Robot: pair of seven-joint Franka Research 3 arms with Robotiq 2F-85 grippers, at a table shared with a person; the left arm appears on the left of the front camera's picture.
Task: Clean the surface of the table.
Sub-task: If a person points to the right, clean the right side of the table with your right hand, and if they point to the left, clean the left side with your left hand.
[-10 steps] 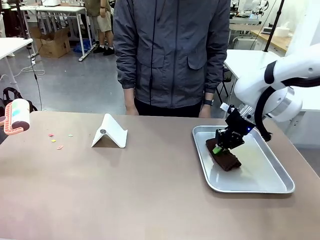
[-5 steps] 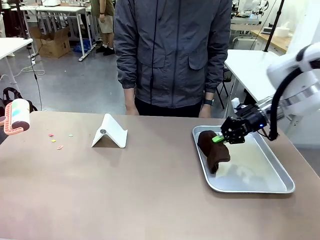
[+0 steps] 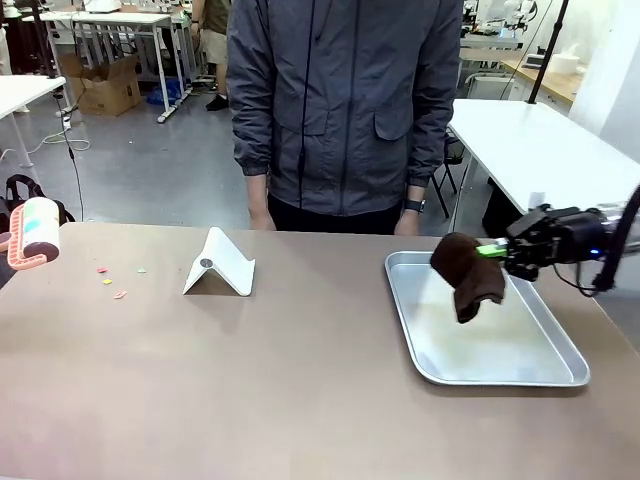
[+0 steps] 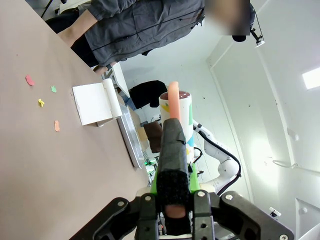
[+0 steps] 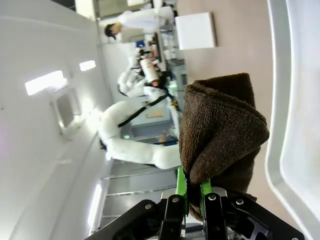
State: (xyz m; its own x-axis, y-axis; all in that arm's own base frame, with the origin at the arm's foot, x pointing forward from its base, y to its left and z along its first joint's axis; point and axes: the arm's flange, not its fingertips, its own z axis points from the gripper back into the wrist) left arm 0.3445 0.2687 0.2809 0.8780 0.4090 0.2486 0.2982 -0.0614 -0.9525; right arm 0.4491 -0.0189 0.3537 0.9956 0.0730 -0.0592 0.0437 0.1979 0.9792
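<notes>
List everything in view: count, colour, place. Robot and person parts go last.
table: one, brownish-taupe, across the front view
tray: one, silver, table's right part
cloth: one, dark brown, hanging above the tray
stand: one, white, table left of centre
scraps: four, pink, green, yellow, orange, left of the stand
roller: one, pink handle, table's left edge
person: one, grey jacket, far side
right pincer: one, black, green pads, shut on the cloth
left pincer: one, black, shut on the roller's handle
</notes>
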